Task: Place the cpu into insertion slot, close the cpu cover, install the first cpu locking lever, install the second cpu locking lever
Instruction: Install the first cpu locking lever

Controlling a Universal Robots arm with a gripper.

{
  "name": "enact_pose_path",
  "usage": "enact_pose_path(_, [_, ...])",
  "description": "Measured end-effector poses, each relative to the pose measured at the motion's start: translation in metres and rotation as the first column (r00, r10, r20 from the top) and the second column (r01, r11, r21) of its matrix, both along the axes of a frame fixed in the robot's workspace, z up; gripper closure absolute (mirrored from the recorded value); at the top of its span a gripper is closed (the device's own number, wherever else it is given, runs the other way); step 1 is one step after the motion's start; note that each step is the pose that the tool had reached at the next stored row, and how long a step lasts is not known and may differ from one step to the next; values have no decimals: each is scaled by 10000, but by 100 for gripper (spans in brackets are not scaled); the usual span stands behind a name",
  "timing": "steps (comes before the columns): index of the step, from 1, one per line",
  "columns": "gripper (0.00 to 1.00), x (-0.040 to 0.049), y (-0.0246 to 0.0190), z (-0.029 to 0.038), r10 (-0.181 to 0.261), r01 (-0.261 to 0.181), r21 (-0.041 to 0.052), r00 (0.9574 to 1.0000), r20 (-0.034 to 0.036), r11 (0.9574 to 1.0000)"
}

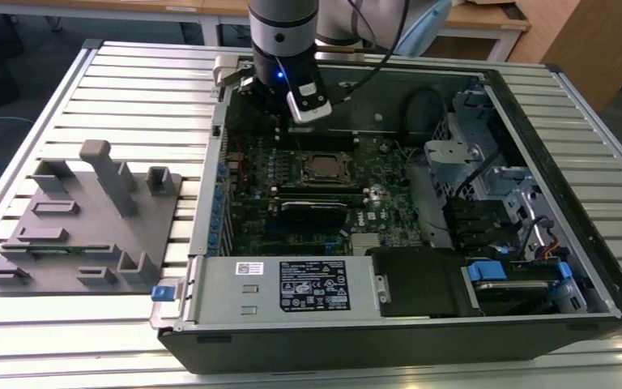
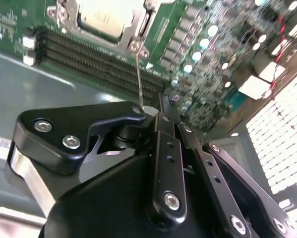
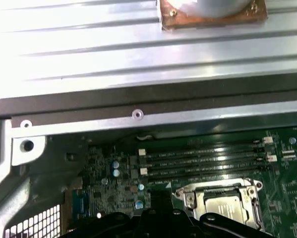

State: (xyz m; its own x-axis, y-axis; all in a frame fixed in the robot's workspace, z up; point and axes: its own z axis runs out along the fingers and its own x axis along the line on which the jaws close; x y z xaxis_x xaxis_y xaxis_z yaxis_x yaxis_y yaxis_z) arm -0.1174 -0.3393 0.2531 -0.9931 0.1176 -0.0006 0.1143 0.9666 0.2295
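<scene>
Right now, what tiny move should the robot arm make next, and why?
Probably press the thin locking lever down toward the board. The cpu is seated, the cpu cover lies over it, and the lever sticks up, its end beside the gripper.

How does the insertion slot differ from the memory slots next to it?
The insertion slot is square with a silvery metal rim; the memory slots are long, narrow and dark. The insertion slot holds the pale cpu; the memory slots look empty. Both sit side by side on the green motherboard.
</scene>
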Motion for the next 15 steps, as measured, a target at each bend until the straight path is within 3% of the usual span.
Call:
enact_pose_path(1, [90, -1, -1, 0, 0, 0, 75, 10000, 0, 10000])
enact_pose_path(7, [90, 0, -1, 0, 0, 0, 76, 10000, 0, 10000])
enact_pose_path(15, [90, 155, -1, -1, 1, -1, 76, 10000, -15, 10000])
